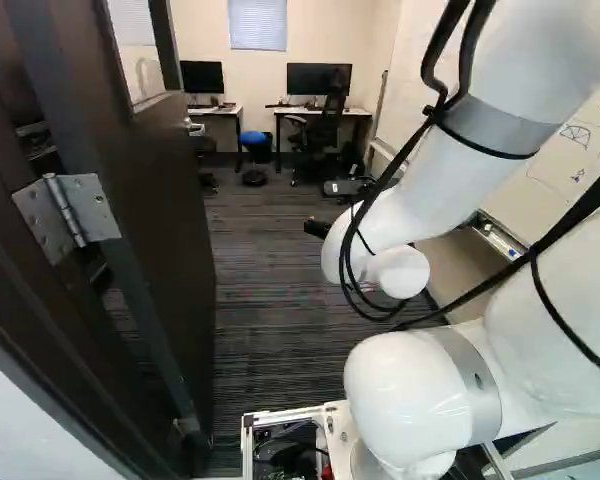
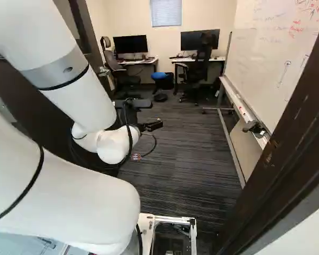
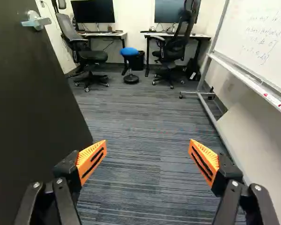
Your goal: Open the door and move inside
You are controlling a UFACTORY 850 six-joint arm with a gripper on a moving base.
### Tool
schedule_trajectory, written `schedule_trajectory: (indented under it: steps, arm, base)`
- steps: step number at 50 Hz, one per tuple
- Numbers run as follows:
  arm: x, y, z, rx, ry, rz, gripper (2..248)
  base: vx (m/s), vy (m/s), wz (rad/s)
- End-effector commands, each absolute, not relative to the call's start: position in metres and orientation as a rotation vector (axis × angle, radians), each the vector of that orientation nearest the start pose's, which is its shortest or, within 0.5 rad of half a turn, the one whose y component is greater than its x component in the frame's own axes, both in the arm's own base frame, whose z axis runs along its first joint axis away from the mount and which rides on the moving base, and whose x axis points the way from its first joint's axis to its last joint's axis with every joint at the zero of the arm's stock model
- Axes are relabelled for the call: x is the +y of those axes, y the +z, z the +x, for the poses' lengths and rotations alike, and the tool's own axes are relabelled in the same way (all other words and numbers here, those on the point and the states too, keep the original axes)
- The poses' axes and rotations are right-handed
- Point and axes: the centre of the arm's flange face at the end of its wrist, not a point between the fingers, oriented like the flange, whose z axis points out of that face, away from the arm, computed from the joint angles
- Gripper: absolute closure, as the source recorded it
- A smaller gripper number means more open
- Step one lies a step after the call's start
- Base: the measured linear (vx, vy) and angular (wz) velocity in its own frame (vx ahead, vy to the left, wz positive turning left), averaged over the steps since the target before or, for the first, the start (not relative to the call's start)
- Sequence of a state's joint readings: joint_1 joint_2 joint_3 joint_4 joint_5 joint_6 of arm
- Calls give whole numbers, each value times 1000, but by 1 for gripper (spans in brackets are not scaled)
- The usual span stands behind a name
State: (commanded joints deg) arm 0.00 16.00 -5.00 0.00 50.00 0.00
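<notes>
Door (image 1: 165,230) open to the left of the hand (image 2: 157,125), apart from its widely spread fingers (image 3: 86,155)

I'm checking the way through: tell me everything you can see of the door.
The door is a dark brown, smooth-looking slab, perhaps wood, standing open at the left of the left base view. A metal hinge joins it to the dark frame. A silver lever handle sits near its far edge; higher up is what looks like a glass pane. The open pincer grips no part of it.
</notes>
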Motion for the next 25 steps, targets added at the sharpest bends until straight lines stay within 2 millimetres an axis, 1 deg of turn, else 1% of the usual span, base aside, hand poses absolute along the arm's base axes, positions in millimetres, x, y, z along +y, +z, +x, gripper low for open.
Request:
schedule_trajectory:
  steps: [19,25]
  arm:
    - [0,366,270,0,-1824,-2558,3]
    - [0,366,270,0,-1824,-2558,3]
  base:
    - [144,-1,-16]
    - [88,14,12]
